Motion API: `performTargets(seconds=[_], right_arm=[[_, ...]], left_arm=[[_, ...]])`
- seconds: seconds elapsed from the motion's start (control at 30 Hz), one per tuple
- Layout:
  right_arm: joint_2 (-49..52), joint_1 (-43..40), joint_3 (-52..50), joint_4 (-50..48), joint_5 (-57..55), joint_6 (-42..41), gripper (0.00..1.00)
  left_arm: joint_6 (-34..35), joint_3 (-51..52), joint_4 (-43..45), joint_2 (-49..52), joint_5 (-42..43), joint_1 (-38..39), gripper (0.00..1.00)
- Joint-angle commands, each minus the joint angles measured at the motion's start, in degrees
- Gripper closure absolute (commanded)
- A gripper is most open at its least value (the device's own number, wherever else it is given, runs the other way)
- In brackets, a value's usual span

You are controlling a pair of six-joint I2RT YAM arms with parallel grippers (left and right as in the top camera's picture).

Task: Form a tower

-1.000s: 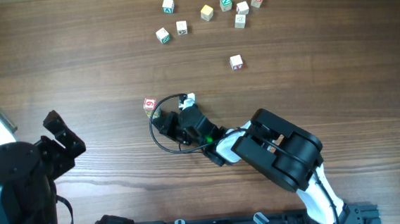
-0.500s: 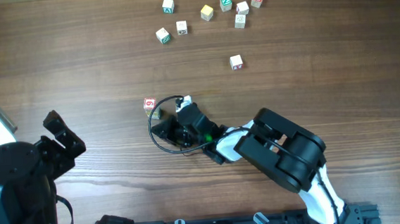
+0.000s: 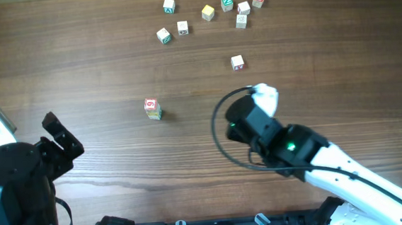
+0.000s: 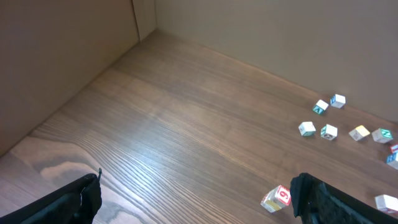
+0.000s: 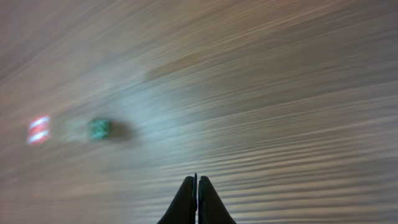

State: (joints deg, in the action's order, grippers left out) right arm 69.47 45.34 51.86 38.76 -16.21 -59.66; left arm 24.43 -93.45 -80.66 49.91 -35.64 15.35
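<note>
Though small, tower (image 3: pixel 152 107) upright, axis seemingly vertical

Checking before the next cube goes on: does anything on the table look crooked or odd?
The short stack of pale wooden letter cubes looks slightly askew: in the left wrist view its red-bordered top cube seems twisted and offset on the cube beneath. The loose cubes lie scattered, otherwise ordinary.
</note>
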Motion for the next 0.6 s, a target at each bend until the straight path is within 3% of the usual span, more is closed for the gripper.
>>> performTargets(seconds=[0.0,0.1,0.23,0.3,0.57], right_arm=[[-0.31,-3.15,-0.59,4.26,-4.33,0.94,0.96],[-0.33,-6.60,-0.81,4.98,-0.46,0.94,0.96],[-0.31,-11.69,-0.81,4.96,4.98,3.26,0.96],[-0.31,-12.79,-0.81,5.09,7.15,5.66,0.96],[-0.31,-13.14,-0.81,6.60,7.72,5.75,0.95]], left_arm=[[-1.64,-0.15,1.05,-0.15,-1.49,-0.24,0.00],[-1.46,-0.15,2.95,-0.15,0.72,-0.24,0.00],[-6.19,-0.17,10.01,3.04,13.46,-0.24,0.00],[-6.21,-0.17,9.81,6.58,15.72,-0.24,0.00],[-10.84,-1.60,9.53,40.44,36.41,-1.14,0.00]])
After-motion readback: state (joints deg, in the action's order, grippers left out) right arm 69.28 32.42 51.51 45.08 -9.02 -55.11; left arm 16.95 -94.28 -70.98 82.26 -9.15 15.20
